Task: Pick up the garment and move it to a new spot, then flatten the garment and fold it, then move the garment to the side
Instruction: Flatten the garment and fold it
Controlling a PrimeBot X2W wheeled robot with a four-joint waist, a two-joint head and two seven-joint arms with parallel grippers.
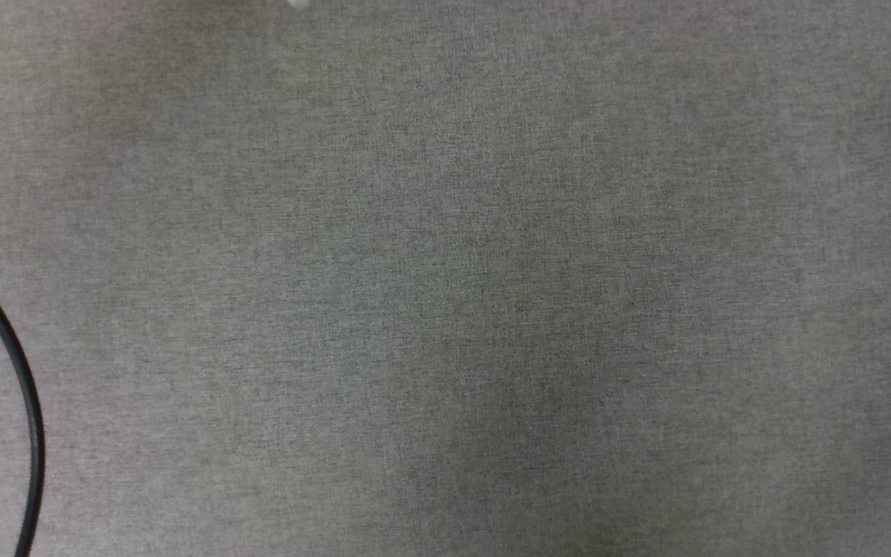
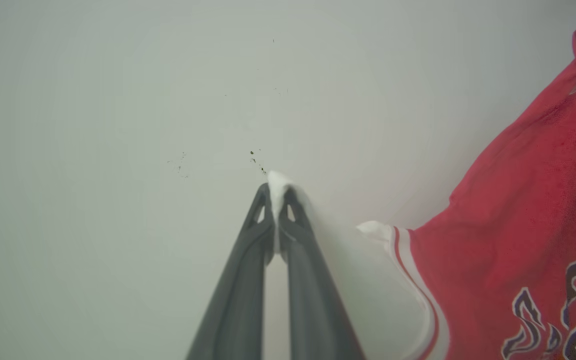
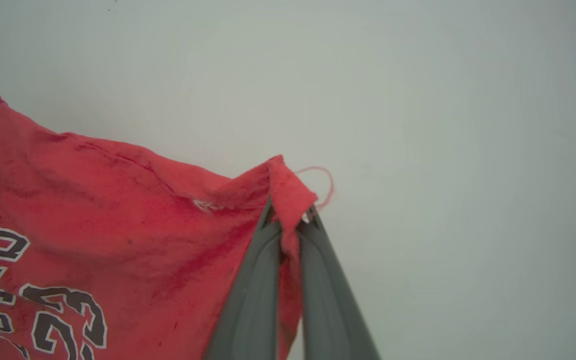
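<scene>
Your left gripper (image 2: 275, 200) pinches white cloth of the garment (image 2: 518, 210), probably a sleeve; your right gripper (image 3: 290, 217) clamps tight on its red edge.

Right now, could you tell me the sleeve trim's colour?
The sleeve trim is red-and-white striped; left wrist view shows it best.

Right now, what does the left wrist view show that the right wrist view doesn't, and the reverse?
Left wrist view: the left claw shut on the white sleeve of the garment, beside red-white striped trim. Right wrist view: the right claw shut on a red corner, with a loose red thread curling off it. Both: the red body with black, white-outlined print, against a pale plain backdrop.
</scene>
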